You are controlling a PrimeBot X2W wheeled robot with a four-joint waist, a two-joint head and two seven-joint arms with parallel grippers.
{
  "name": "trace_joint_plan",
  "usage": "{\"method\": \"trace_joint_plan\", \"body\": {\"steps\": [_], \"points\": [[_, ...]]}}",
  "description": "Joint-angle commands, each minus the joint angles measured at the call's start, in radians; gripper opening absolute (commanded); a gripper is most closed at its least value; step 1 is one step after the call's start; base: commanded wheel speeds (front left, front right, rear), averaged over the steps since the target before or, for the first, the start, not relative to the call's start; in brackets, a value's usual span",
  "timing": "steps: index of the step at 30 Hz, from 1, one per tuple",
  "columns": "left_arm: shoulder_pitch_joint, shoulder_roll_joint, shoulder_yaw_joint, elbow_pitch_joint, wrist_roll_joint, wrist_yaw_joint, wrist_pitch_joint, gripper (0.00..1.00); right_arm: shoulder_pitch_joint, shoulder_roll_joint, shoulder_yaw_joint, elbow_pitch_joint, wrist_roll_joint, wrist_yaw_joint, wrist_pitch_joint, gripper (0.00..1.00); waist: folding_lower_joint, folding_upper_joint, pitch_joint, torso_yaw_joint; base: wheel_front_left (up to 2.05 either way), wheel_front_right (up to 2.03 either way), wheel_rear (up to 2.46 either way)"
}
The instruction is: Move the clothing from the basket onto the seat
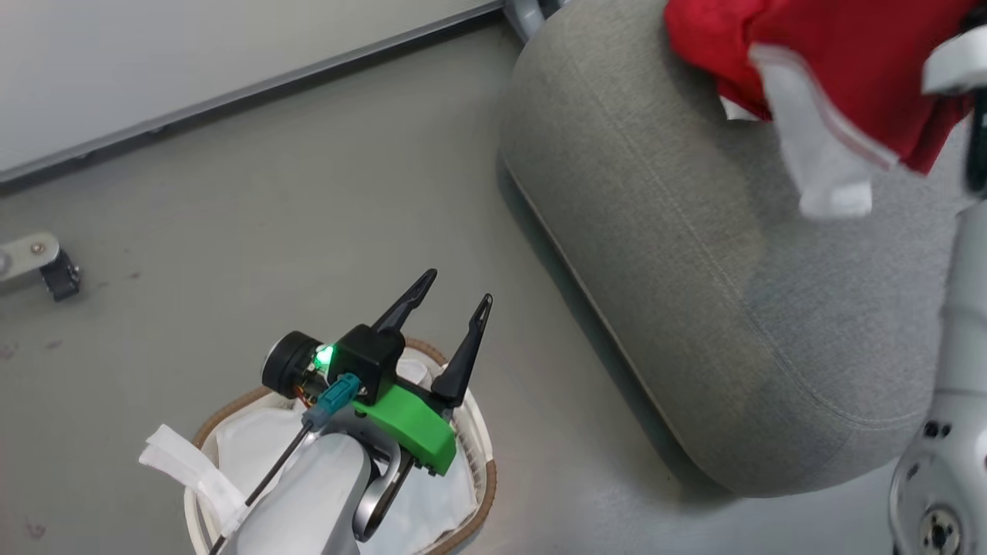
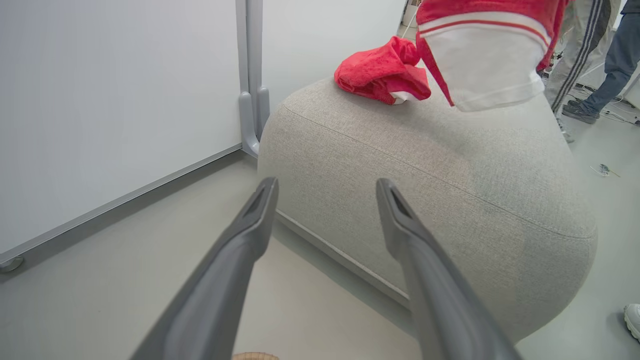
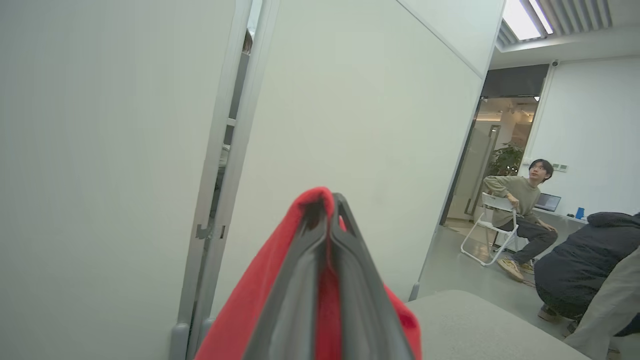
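Left claw is nearest: fingers wide apart, nothing in it, hanging over the basket. There's a green bracket and a lit green LED at its wrist. The basket sits on the floor near the seat, and the head view shows a white sheet inside it.

Right claw is pressed together and clamped on a red garment; its own wrist view shows red fabric wrapping both fingers. The head view puts that garment up over the seat's far end with a white flap dangling.

The left wrist view adds a second red piece bunched on top of the seat. It also shows the held garment's white panel edged with red stripes; can't tell whether that touches the cushion. Trouser legs stand past the seat.

The right wrist view adds the room: white partition, a person on a white folding chair, and another crouched in a dark jacket.
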Motion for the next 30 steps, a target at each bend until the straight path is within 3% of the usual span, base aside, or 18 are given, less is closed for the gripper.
{"method": "trace_joint_plan", "body": {"steps": [1,8,15,30], "points": [[-0.017,0.009,0.003,-0.005,0.005,-0.003,0.000,1.00,-0.038,-0.010,-0.028,-0.007,-0.018,-0.001,-0.002,0.00,0.0000,0.0000,0.052,0.050,0.00,0.00,0.00],[-0.050,0.012,-0.013,-0.025,0.019,-0.003,0.000,1.00,-0.173,-0.094,-0.176,0.037,-0.092,-0.001,-0.002,0.00,0.0000,0.0000,0.137,0.125,0.00,0.00,0.00],[-0.091,0.020,-0.023,-0.036,0.029,-0.003,0.000,1.00,-0.158,-0.165,-0.300,0.110,-0.132,-0.001,-0.002,0.00,0.0000,0.0000,0.217,0.189,0.00,0.00,0.00],[-0.090,0.039,-0.003,-0.040,0.043,0.005,0.000,1.00,-0.051,-0.113,-0.419,0.303,-0.232,-0.001,-0.002,0.00,0.0000,0.0000,0.293,0.194,0.00,0.00,0.00]]}}
